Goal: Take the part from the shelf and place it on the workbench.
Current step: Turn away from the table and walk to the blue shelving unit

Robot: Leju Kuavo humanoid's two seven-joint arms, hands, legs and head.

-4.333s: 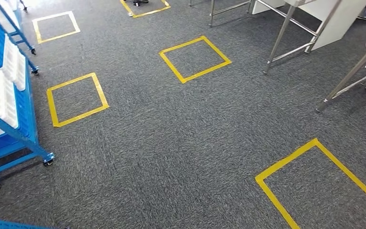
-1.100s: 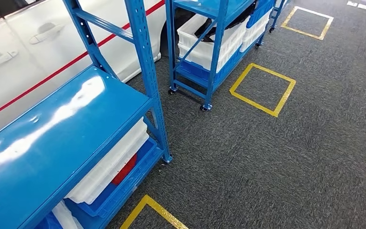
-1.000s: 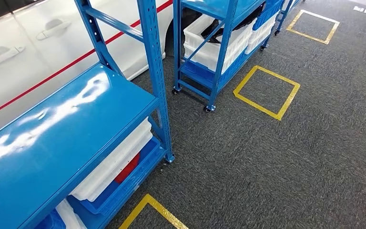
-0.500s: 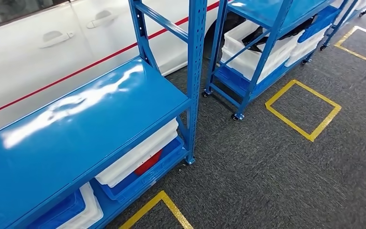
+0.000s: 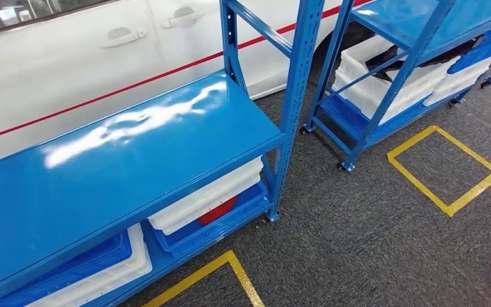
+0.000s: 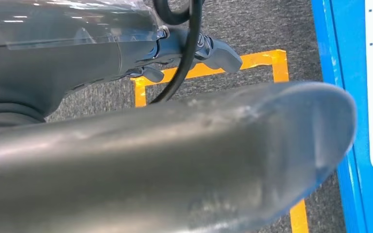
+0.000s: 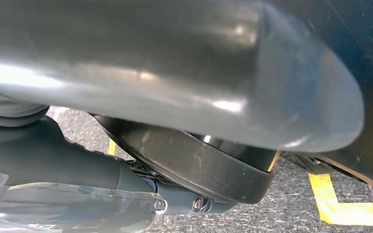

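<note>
A blue metal shelf [image 5: 134,160] stands in front of me in the head view, its glossy top level bare. On its lower level sit a white bin [image 5: 208,195] with something red [image 5: 217,210] showing at its rim, and a blue crate [image 5: 70,268] nested in another white bin. I cannot make out which item is the part. My left hand [image 6: 175,160] hangs over the carpet beside the shelf's blue edge, thumb and dark fingers [image 6: 213,48] apart, holding nothing. My right hand [image 7: 175,73] also hangs low, with a large black curved object in it.
A white car [image 5: 70,57] with a red stripe stands close behind the shelf. A second blue wheeled shelf [image 5: 422,25] with white bins [image 5: 371,77] is at the right. Yellow tape squares [image 5: 444,169] mark the grey carpet, one corner [image 5: 211,275] by the shelf's foot.
The camera has swung from open floor with steel table legs round to the shelves. Over the last second the near shelf has come more squarely into the picture.
</note>
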